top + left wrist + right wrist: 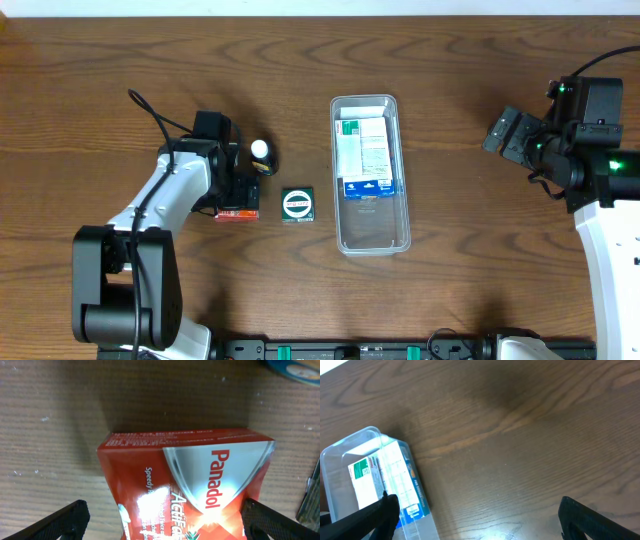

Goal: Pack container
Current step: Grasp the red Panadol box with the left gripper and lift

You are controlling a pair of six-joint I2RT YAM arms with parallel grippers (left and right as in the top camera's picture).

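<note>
Jaws: left gripper (172,522) spread, red Panadol box (190,475) between them, skewed, unpinched; right gripper (480,520) spread, empty, container (350,447) well apart, past one jaw. Risk: closing twists skewed box, grip slips.

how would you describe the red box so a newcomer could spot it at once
Start at the clear container mid-table and look left, past the green square box, to the left arm. The red box lies under its open jaws; it alone is red, with "Panadol" on a silver patch.
</note>
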